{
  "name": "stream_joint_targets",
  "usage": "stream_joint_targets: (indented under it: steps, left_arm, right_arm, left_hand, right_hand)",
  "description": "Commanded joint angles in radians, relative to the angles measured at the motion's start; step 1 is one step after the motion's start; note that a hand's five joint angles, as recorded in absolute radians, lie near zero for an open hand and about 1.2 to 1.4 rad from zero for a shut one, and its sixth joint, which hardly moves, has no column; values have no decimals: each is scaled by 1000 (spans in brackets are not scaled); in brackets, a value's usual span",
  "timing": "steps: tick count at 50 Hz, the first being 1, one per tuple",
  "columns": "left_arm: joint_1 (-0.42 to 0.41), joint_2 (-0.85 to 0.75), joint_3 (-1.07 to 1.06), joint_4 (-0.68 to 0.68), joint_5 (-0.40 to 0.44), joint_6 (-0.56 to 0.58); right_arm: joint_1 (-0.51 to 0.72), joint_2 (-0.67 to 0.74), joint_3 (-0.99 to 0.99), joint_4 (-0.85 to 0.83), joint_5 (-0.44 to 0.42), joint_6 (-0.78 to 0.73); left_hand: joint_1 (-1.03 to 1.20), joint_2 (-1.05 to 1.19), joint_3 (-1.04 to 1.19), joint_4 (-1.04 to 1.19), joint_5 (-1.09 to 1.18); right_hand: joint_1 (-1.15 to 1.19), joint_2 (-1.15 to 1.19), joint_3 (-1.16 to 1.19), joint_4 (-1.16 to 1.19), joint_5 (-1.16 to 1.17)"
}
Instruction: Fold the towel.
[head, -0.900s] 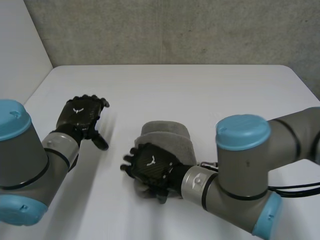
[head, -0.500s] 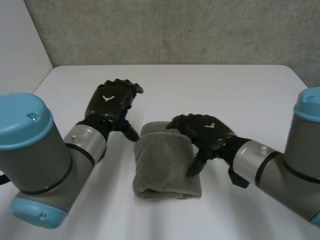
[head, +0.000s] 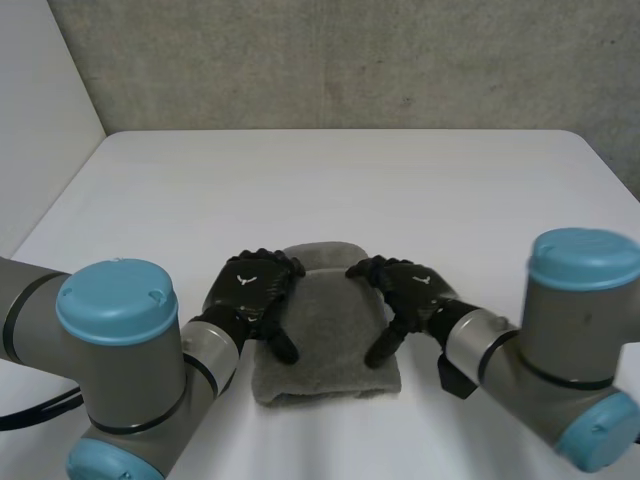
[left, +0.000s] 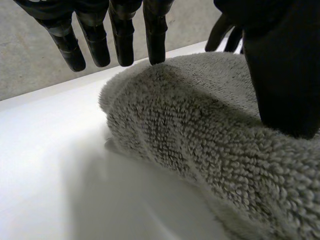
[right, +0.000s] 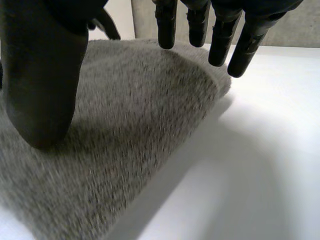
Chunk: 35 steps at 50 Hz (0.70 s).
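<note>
Now the towel (head: 325, 335), grey and thick, lies folded into a small pad on the white table (head: 330, 190). It sits toward the table's near side, between the left arm (head: 120, 340) and the right arm (head: 560, 330). Its far end is rounded and its near end shows a thick fold. The left hand (head: 250, 287) sits on the towel's left edge and the right hand (head: 412, 287) on its right edge, both palms down. A bare strip of towel separates the two hands. Neither hand grips: both are spread, with fingers straight and thumbs laid on top of the cloth.

From the left wrist, the fingers (left: 155, 35) hang straight toward the far rounded end of the towel (left: 190, 135). One fingertip touches the pile at that end, and the others stand just past it over the table (left: 50, 170). The thumb (left: 280, 80) presses down on the towel's top and sinks a little into the pile.

From the right wrist, the fingers (right: 220, 40) point straight at the towel's far corner. Most of the tips are over the cloth and only the outermost is above the table (right: 250, 165) beside it. The thumb (right: 40, 85) is pressed on top of the towel (right: 145, 120), nearer the wrist than the fingers.

A grey wall (head: 350, 60) rises behind the table.
</note>
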Motion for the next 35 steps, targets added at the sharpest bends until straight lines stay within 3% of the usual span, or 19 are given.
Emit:
stream_joint_targets:
  steps: [1, 8, 20, 33, 35]
  left_arm:
    - [15, -57, 52, 26, 0, 67]
    - [26, -117, 78, 44, 0, 127]
    - [48, -120, 46, 37, 5, 130]
    - [65, 138, 101, 32, -1, 107]
    - [66, 192, 142, 3, -3, 83]
  right_arm:
    - [58, 122, -73, -37, 124, -49]
    - [80, 202, -149, -34, 187, -178]
    - [80, 186, -150, -30, 197, -194]
    - [49, -107, -165, 49, 194, -197]
    - [-15, -165, -205, 76, 195, -203]
  left_hand:
    - [-101, -87, -52, -59, -21]
    - [-101, -87, -52, -59, -21]
    - [-109, -96, -52, -59, -30]
    - [-112, -99, -52, -59, -33]
    - [-110, -96, -52, -59, -30]
  right_hand:
    - [-66, -80, -44, -76, -62]
    - [-66, -80, -44, -76, -62]
    - [-66, -80, -44, -76, -62]
    - [-66, -80, -44, -76, -62]
    - [-66, -80, -44, -76, -62]
